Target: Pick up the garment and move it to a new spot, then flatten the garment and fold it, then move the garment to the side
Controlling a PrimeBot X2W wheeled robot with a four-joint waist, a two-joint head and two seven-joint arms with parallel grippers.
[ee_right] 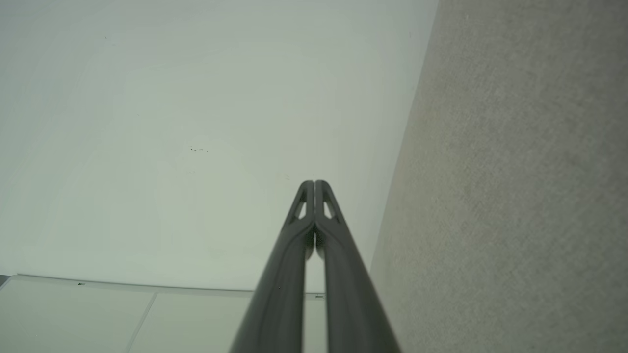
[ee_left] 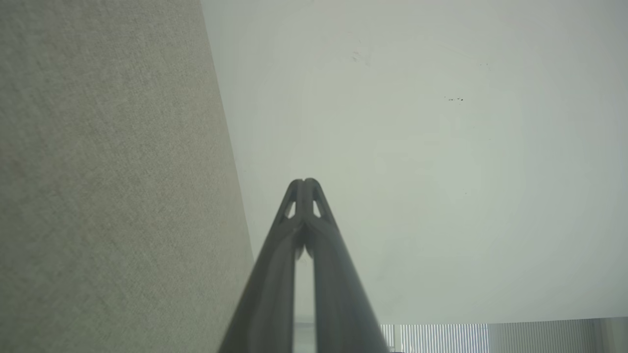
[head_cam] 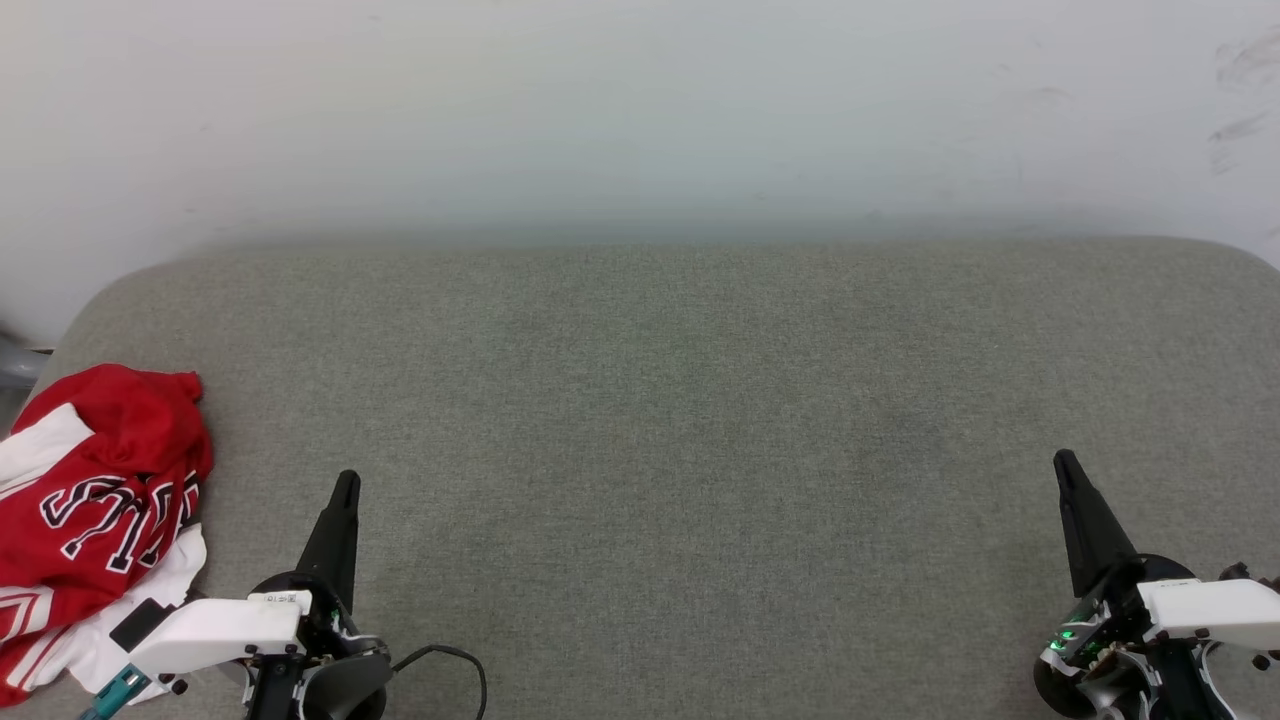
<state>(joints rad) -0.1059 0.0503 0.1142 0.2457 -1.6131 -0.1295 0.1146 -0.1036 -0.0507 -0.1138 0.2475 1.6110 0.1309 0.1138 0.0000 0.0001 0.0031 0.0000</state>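
Item 1: garment (head_cam: 95,500), red with white sleeve and trim, black white-outlined lettering; crumpled in a heap at the left edge of the grey fabric worktop (head_cam: 680,420).
Item 2: left pincer (head_cam: 346,483), closed, empty, near the garment, tips apart from it.
Item 3: right pincer (head_cam: 1063,460), closed, empty, well apart at the right.

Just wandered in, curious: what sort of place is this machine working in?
Probably a plain indoor test room, though I can't be sure. A grey fabric-covered surface sits against a bare white wall, and a crumpled red garment lies at its left edge.
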